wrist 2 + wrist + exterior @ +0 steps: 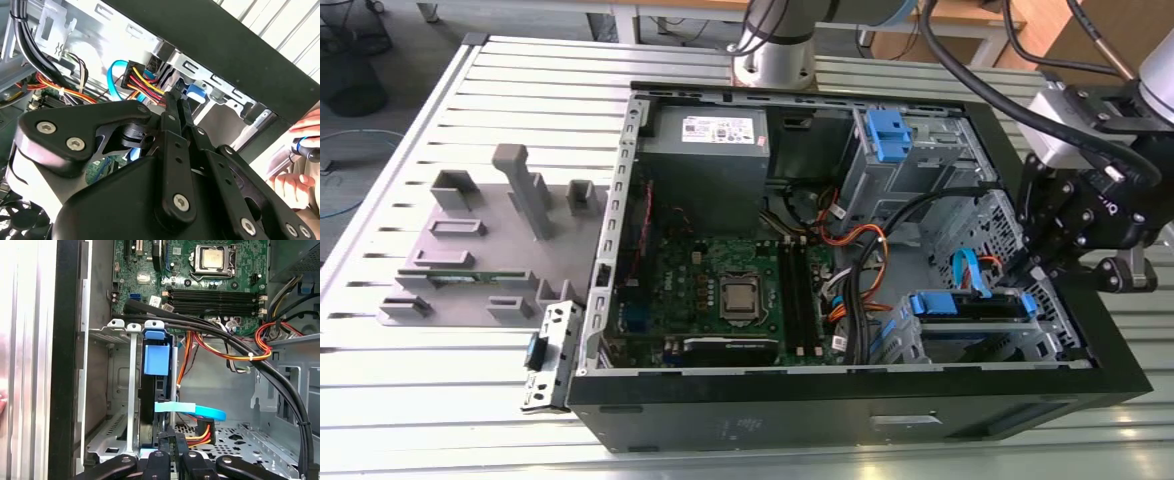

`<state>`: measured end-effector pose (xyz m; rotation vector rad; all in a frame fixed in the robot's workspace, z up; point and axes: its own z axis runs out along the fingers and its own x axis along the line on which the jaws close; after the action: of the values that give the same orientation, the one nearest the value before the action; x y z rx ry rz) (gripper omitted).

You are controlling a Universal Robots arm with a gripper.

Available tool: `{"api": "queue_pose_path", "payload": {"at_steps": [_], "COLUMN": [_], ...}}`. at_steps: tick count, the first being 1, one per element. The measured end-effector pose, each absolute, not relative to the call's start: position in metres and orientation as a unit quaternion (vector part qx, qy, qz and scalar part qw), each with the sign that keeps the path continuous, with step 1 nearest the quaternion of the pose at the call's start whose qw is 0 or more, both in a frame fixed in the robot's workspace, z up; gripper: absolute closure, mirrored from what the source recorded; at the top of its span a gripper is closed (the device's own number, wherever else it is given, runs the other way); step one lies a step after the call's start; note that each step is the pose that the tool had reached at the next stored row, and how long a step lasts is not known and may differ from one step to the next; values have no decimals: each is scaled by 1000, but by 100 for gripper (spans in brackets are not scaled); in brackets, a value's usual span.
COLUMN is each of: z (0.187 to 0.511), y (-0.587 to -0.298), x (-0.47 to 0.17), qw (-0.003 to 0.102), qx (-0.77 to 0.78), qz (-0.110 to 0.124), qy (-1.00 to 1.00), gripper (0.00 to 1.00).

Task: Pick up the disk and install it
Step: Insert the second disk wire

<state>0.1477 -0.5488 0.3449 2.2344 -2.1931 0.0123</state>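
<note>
The disk (pixel 156 390) is seen standing on edge in the drive cage (pixel 116 390) at the lower front corner of the open computer case (pixel 854 420), with its blue plastic rail (pixel 157 359) uppermost in the first wrist view; in the exterior view the same blue rail (pixel 967 304) is seen at the cage's open side. It is judged to be a stiff, fairly dense metal body, smooth on its flat faces and sensitive to knocks, so that a hold across its narrow edges, on or close to the rail frame, is judged safer than one on the labelled face. A light-blue data cable (pixel 200 412) and a bundle of red, yellow and black power wires (pixel 200 432) are seen just beside the disk's near end.

The gripper (pixel 172 437) is placed right at that end, with its jaws drawn close together over the disk's thin edge; whether the edge is actually pinched cannot be told. Beyond the cage, the motherboard (pixel 720 280) and the grey power-supply box (pixel 707 150) are seen within the case, which rests on a slatted metal worktop (pixel 454 400).
</note>
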Motion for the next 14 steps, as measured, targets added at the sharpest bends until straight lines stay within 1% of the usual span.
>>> {"api": "queue_pose_path", "payload": {"at_steps": [6, 14], "z": [345, 345], "y": [-553, -563], "x": [144, 143], "qw": [3, 3], "qx": [714, 714], "qz": [6, 7], "qy": [-700, -700], "gripper": [84, 84]}}
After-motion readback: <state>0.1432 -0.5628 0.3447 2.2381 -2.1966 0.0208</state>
